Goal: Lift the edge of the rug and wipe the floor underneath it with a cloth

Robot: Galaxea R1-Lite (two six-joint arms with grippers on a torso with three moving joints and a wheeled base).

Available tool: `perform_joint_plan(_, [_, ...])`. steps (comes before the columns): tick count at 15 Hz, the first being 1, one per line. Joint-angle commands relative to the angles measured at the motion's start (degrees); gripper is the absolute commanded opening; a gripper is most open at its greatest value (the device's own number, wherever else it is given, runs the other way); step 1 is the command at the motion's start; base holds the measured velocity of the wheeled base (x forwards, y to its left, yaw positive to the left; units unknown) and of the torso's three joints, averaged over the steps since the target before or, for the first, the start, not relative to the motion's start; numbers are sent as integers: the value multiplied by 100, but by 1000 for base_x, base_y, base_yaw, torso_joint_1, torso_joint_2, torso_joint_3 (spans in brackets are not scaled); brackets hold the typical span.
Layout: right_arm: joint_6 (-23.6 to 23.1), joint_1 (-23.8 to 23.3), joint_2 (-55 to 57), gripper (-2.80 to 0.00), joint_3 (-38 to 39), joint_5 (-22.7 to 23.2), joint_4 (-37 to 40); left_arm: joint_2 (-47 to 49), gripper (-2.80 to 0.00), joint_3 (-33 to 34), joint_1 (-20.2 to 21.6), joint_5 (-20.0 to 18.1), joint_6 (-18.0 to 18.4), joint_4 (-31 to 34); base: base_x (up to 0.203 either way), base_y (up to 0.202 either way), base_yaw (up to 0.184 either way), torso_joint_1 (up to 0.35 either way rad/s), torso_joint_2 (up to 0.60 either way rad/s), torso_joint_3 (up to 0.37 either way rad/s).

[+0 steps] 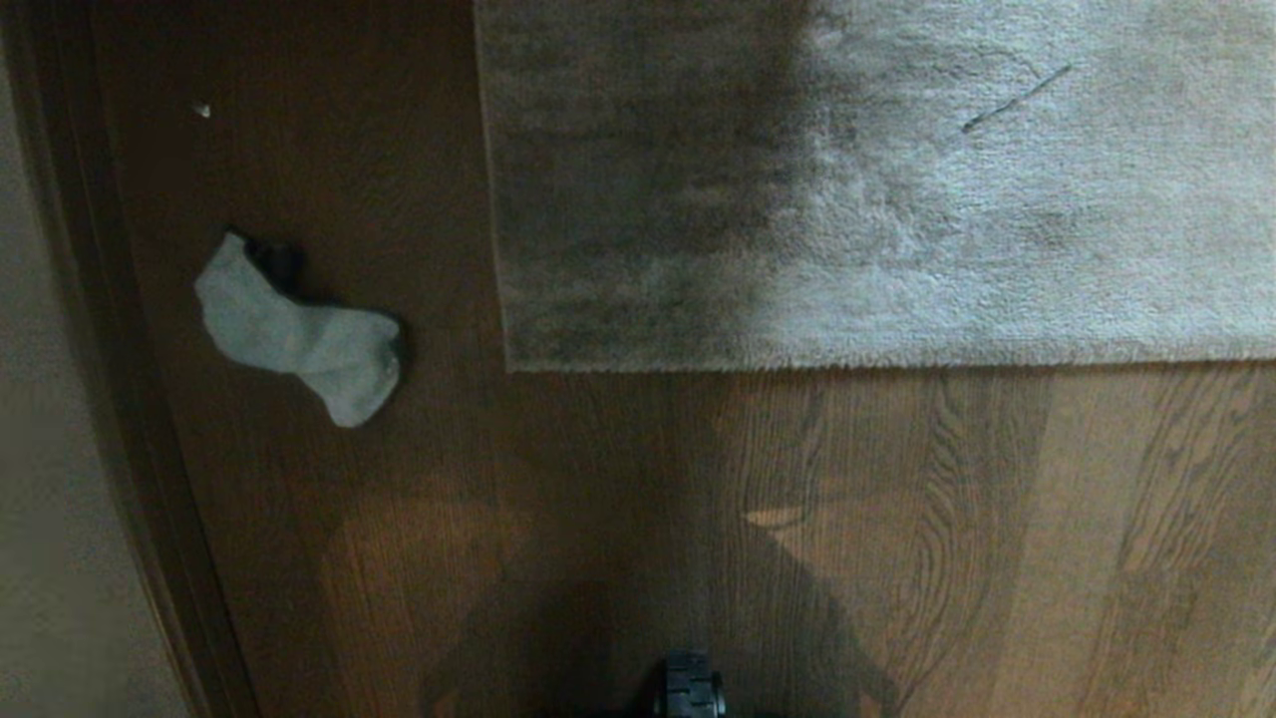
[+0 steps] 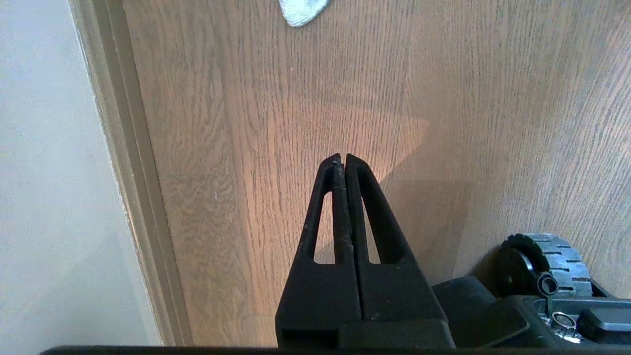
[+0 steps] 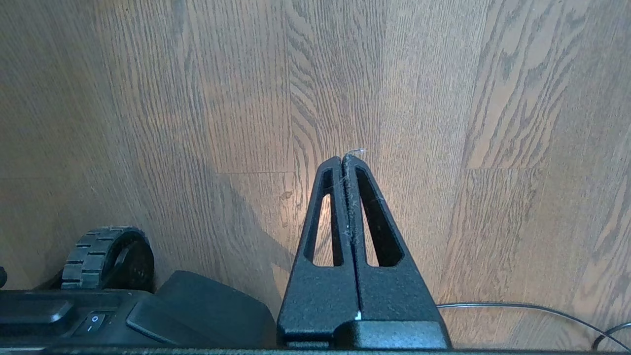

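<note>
A large grey-beige rug lies flat on the brown wood-grain floor [image 1: 618, 519]. The rug edge [image 1: 877, 365] runs straight across the head view and ends in a square corner at the left. The cloth [image 1: 299, 334], a small pale grey rag, lies crumpled on the floor left of that corner; a tip of the cloth [image 2: 300, 11] shows in the left wrist view. My left gripper [image 2: 342, 158] is shut and empty above bare floor, well short of the cloth. My right gripper [image 3: 343, 159] is shut too, with lint on its tips, over bare planks. Neither arm shows in the head view.
A dark baseboard [image 1: 110, 399] and pale wall [image 1: 40, 479] bound the floor on the left. My base's wheel [image 1: 688, 688] sits at the near edge. A thin cable [image 3: 522, 308] lies on the floor beside the right gripper. A dark thin line [image 1: 1015, 98] marks the rug.
</note>
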Motion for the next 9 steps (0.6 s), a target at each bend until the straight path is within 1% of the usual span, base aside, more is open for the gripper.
perform_joint_plan(1, [1,0,7,-280,0,-4,-1,-2,-280,1,1,2,-3,-1,0,0,0,0,0,0])
perform_joint_plan(9, [1,0,7,-280,0,-4,-1,-2,-280,1,1,2,-3,-1,0,0,0,0,0,0])
